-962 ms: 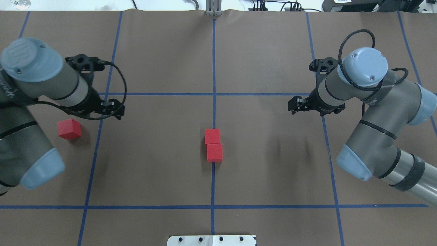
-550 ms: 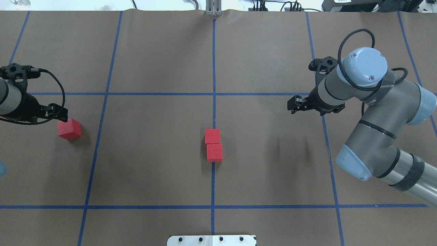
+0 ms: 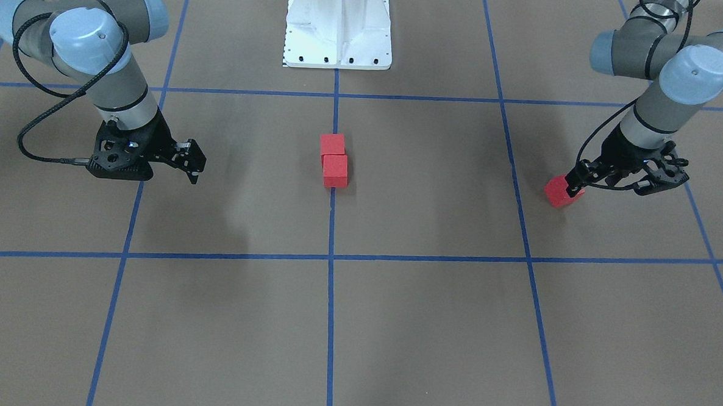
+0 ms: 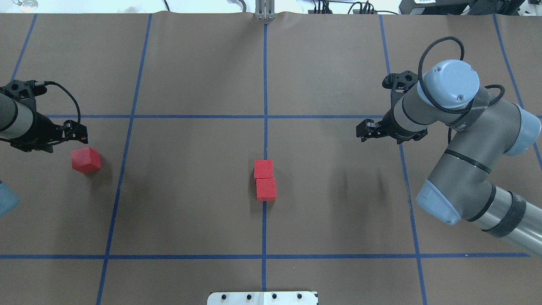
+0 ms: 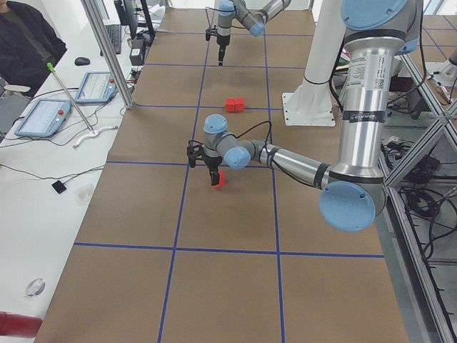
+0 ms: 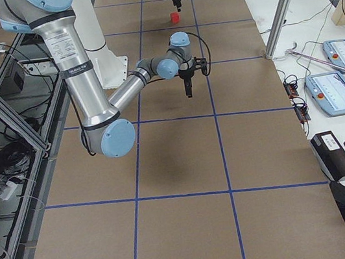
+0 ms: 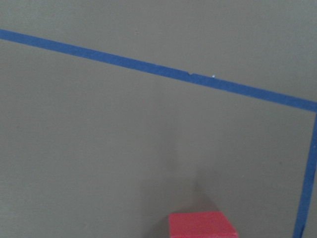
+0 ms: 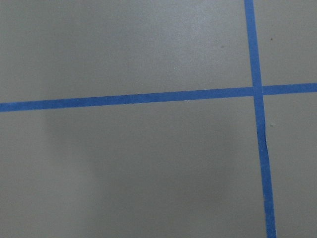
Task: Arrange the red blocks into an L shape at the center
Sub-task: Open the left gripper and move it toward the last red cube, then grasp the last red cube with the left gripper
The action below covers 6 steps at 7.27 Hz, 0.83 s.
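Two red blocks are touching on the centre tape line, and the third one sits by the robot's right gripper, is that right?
No: the third red block sits by the left gripper, not the right gripper; the overhead view shows it. The other two blocks do touch on the centre tape line.

Left gripper (image 4: pixel 80 133), right gripper (image 4: pixel 363 130) pointing down, well apart (jaw gap unclear).

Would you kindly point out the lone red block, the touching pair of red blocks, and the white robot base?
lone red block (image 4: pixel 86 158): overhead view, top face.
touching pair of red blocks (image 4: pixel 266 188): overhead view, nearer block's top.
white robot base (image 3: pixel 338 43): front-facing view, lower middle.
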Motion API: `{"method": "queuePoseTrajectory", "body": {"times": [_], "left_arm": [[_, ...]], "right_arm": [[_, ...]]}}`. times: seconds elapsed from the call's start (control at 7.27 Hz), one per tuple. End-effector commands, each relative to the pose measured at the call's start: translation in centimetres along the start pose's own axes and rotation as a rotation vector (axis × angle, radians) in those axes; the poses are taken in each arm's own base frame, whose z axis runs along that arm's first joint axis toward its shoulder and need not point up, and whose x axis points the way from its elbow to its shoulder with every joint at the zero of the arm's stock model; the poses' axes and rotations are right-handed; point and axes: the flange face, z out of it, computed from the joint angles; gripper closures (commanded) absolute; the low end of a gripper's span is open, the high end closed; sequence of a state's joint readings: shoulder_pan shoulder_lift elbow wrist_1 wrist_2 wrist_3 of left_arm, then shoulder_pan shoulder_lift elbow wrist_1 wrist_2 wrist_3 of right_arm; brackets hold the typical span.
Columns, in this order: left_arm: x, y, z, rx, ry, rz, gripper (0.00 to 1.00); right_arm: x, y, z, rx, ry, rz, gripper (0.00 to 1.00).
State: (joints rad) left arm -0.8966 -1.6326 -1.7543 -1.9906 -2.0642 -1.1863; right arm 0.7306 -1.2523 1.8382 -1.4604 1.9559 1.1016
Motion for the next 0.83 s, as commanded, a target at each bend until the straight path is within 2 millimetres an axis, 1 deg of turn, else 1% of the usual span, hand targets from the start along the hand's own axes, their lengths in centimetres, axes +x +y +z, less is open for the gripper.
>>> {"method": "queuePoseTrajectory", "body": {"times": [0.0, 0.14, 0.41, 0.69], "left_arm": [[2.4, 0.0, 2.6, -0.022, -0.009, -0.03, 0.0], [1.8, 0.2, 2.9, -0.028, -0.017, -0.027, 0.0], [2.1, 0.9, 3.6, -0.039, -0.029, -0.028, 0.0], [1.8, 1.5, 4.8, -0.058, -0.047, -0.031, 0.0]], "right_arm": [[0.0, -0.1, 0.0, 0.002, 0.001, 0.001, 0.0], [0.1, -0.1, 0.0, 0.001, 0.003, 0.002, 0.0], [0.1, 0.0, 0.0, 0.0, 0.003, 0.002, 0.0], [0.1, 0.0, 0.3, -0.003, 0.005, 0.002, 0.0]]}}
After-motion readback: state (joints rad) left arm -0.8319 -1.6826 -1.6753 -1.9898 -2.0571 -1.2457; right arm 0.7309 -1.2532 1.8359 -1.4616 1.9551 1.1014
